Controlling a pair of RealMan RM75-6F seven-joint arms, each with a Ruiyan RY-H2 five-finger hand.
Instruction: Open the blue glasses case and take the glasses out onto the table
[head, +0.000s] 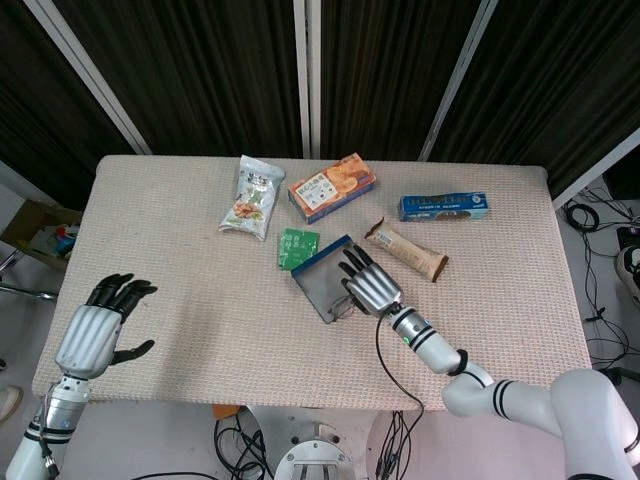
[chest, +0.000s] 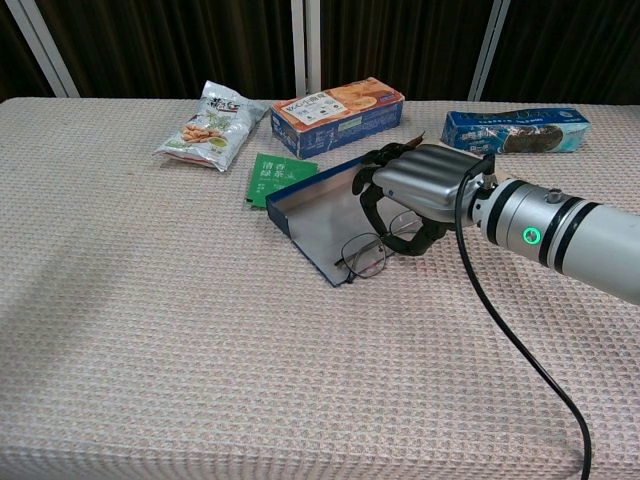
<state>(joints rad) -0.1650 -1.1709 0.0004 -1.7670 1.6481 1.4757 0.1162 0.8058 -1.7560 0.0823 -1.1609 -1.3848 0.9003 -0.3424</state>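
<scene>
I count one blue glasses case (chest: 315, 218) on the desk (chest: 150, 330), lying open with its grey lining up, and one pair of glasses (chest: 372, 246). The glasses sit at the case's near corner, one lens over the lining and the frame reaching past the edge toward my right hand (chest: 415, 192). That hand is over the case's right side, palm down, with its fingers (chest: 372, 190) curled down onto the glasses; the thumb hooks under the frame, so it looks to me like a light pinch on them, though the contact is partly hidden by the hand itself. My left hand (head: 98, 325) hovers at the near left corner of the desk, well apart from everything, fingers spread and holding nothing.

Around the case I count five other items, one of each: a snack bag (head: 253, 196), an orange biscuit box (head: 332, 186), a blue cookie pack (head: 444, 206), a brown wrapped bar (head: 406, 249) and a green packet (head: 298, 248). The green packet lies just beside the case's far left edge, touching or nearly so; the brown bar is just beyond my right hand. The case holds nothing besides the glasses.
</scene>
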